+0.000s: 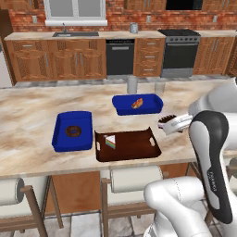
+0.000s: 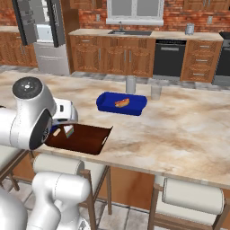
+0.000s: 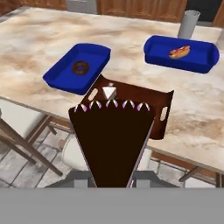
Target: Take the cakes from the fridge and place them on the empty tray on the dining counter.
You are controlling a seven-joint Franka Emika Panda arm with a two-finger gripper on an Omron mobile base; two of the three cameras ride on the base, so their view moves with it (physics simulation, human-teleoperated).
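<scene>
Left base view: the dining counter (image 1: 28, 125) carries the brown tray (image 1: 132, 147) at centre, with the rainbow cake slice (image 1: 110, 141) sitting at the tray's 9 o'clock side.
Blue trays: one with a ring donut (image 1: 72, 131) lies at the tray's 10 o'clock, another with a hot dog (image 1: 137, 102) at its 12 o'clock.
Gripper: the gripper (image 1: 167, 124) hangs at the tray's 2 o'clock, clamped on the chocolate cake slice (image 1: 166, 119).
Right base view: the tray (image 2: 85, 139) rests at the counter's near edge, the rainbow slice (image 2: 68, 131) on its left part beside the arm; the hot dog tray (image 2: 121, 104) sits at 1 o'clock.
Hand view: the chocolate slice (image 3: 111, 140) fills the centre, held between the fingers, above the tray (image 3: 140, 98); the rainbow slice (image 3: 109, 92) lies at 12 o'clock beyond it.
</scene>
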